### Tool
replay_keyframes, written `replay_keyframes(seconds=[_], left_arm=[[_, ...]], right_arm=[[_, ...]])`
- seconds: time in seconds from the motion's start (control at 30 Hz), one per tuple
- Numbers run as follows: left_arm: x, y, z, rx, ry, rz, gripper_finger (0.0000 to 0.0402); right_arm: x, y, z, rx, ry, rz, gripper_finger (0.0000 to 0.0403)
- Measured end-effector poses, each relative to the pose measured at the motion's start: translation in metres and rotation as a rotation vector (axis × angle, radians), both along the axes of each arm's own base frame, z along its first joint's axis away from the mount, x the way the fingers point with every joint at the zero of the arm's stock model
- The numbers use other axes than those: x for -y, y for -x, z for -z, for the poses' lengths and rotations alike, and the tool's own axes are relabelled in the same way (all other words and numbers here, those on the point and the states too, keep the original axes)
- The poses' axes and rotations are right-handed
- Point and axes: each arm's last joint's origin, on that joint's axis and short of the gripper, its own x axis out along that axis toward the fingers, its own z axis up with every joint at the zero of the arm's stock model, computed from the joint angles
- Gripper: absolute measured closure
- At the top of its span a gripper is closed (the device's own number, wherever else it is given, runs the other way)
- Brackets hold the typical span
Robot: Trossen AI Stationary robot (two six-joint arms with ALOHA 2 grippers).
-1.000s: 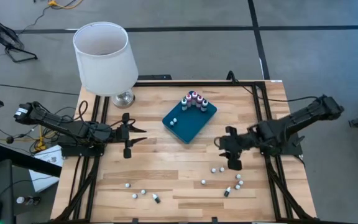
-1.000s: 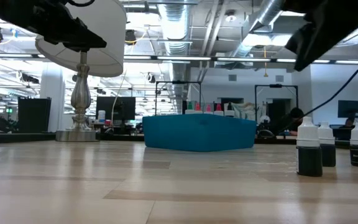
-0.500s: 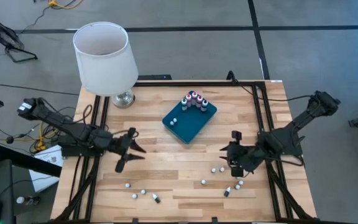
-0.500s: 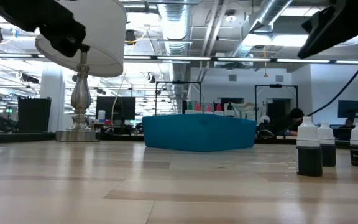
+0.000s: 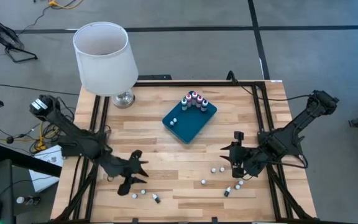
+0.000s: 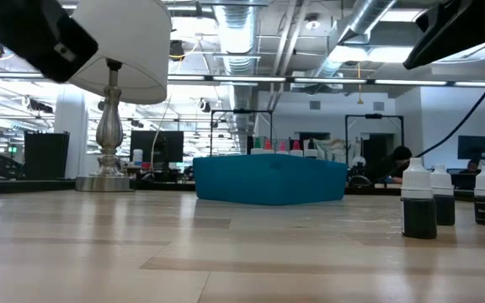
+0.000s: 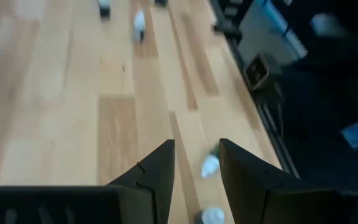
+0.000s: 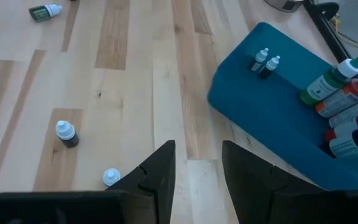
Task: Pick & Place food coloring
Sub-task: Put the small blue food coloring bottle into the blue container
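Hovering low over the wooden table [image 5: 166,155], the left gripper [image 5: 135,176] has its two fingers [image 7: 157,171] parted with nothing clamped; a small whitish food coloring bottle [image 7: 209,166] shows in the gap just ahead of the fingertips, and a second bottle [image 7: 213,215] lies closer in, both untouched. Other loose bottles [image 5: 143,192] lie on the boards just beside this gripper, toward the table's front edge.

The right gripper [image 5: 236,163] hangs above the table, fingers [image 8: 160,168] spread and empty. Two upright bottles [image 8: 66,133] stand on the wood just off one fingertip, and a dark bottle [image 8: 44,11] lies on its side farther ahead. Beyond the fingertips sits the teal tray [image 8: 260,106], carrying two tiny bottles [image 8: 265,62] and a tight cluster of red- and green-capped bottles [image 8: 347,93] at its far end.

A white-shaded lamp [image 5: 104,57] stands at the table's rear corner, well apart from both grippers.
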Motion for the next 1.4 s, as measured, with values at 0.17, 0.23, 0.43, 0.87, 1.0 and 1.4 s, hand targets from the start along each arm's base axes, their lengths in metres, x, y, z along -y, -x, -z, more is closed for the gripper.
replay_keyframes(seconds=[0.17, 0.23, 0.43, 0.87, 1.0, 1.4], left_arm=[[0.018, -0.008, 0.008, -0.137, 0.011, 0.031, 0.0285], [0.023, -0.010, 0.011, -0.190, 0.009, 0.042, 0.0285], [0.033, -0.017, 0.013, -0.300, -0.021, 0.029, 0.0285], [0.039, -0.022, 0.037, -0.427, -0.050, 0.032, 0.0285], [0.039, -0.022, 0.037, -0.423, -0.048, 0.033, 0.0285], [0.039, -0.024, 0.036, -0.380, -0.088, 0.052, 0.0285]], right_arm=[[0.000, 0.000, 0.000, 0.008, 0.008, 0.008, 0.0282], [0.000, -0.001, -0.001, 0.013, 0.004, 0.008, 0.0282], [-0.001, -0.001, -0.001, 0.026, -0.006, 0.008, 0.0282], [-0.001, -0.002, -0.002, 0.032, -0.011, 0.007, 0.0282], [-0.001, -0.002, -0.002, 0.031, -0.010, 0.007, 0.0282], [-0.001, -0.002, -0.002, 0.030, -0.011, 0.006, 0.0282]])
